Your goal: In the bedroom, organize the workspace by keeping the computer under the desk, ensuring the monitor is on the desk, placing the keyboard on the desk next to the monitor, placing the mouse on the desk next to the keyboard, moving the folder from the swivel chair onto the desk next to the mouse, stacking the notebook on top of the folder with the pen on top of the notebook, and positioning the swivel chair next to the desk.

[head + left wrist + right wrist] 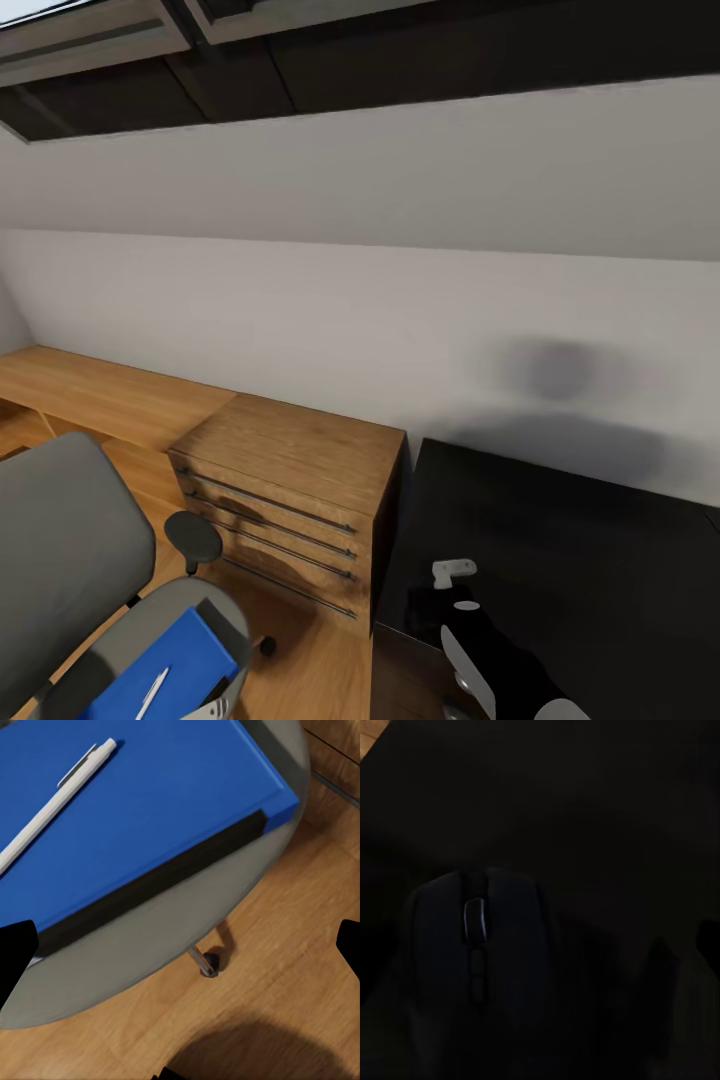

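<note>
The right pincer (452, 588) is hovering over the mouse (480, 952) on the tabletop (560, 540); its spread is unclear. Left pincer (180, 945), spread, is facing the folder (150, 810) on the chair (70, 540): nothing to release.

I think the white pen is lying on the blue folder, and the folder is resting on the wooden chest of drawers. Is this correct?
Not quite. The pen does lie on the blue folder, but the folder rests on the swivel chair seat, not on the chest of drawers. The left wrist view shows it plainly.
</note>
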You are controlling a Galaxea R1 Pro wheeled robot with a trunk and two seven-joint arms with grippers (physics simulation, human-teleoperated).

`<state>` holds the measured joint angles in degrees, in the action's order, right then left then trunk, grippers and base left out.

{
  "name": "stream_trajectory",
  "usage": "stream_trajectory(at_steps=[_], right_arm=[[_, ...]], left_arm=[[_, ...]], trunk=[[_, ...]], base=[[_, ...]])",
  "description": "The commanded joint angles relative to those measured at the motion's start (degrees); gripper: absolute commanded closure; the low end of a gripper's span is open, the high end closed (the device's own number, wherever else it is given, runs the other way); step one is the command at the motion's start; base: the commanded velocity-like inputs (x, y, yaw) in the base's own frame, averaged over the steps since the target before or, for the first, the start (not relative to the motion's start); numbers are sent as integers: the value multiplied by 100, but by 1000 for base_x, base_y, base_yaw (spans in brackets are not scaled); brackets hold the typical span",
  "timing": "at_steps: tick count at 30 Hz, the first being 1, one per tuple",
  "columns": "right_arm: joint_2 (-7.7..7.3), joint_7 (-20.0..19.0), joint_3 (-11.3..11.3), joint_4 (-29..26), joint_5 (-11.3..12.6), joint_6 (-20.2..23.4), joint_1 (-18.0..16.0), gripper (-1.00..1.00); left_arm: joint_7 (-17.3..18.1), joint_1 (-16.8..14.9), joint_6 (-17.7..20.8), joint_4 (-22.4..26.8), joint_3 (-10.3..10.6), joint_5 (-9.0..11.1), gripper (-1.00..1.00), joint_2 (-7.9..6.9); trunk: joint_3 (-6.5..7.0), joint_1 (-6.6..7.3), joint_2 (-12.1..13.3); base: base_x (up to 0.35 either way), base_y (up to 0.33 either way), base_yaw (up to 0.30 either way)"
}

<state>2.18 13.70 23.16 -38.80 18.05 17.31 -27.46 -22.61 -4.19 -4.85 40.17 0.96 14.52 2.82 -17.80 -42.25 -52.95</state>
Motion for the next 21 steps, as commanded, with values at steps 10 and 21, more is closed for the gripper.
stream_trajectory(at_steps=[10, 21], right_arm=[[-12, 67, 43, -214, 59, -207, -5, -100], [-218, 426, 48, -2139, 71, -151, 269, -100]], left_arm=[[-7, -3, -26, -17, 14, 60, -100, 0], [-15, -2, -24, -28, 14, 60, -100, 0]], trunk=[[-7, -1, -5], [-7, -1, -5]], base=[[0, 0, 0], [0, 0, 0]])
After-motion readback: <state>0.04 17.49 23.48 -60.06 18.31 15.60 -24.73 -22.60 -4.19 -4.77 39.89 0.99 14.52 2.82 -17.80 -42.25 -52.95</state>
